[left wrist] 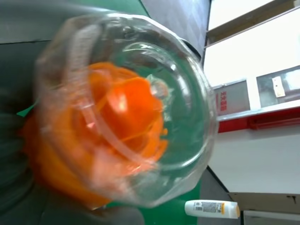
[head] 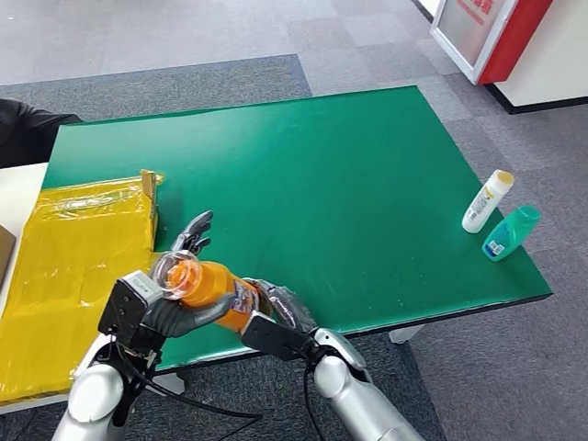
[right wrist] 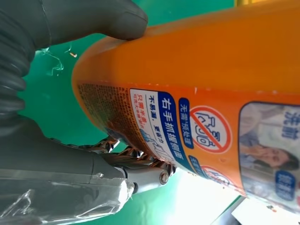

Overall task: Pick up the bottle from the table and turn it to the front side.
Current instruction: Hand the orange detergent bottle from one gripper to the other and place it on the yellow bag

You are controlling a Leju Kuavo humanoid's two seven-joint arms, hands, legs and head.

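Observation:
An orange bottle with a clear cap is steeply tilted, cap end up, over the green table's near edge, held between both hands. My left hand grips it just behind the cap, with some fingers spread past it. My right hand grips the base end. The left wrist view looks straight into the clear cap. In the right wrist view my thumb presses on the orange bottle, my fingers lie on its other side, and its printed label faces the camera.
A white bottle and a teal bottle stand near the table's right edge. A yellow plastic-wrapped box sits at the left. A dark sleeve shows at the far left, and a red-and-white cabinet stands behind.

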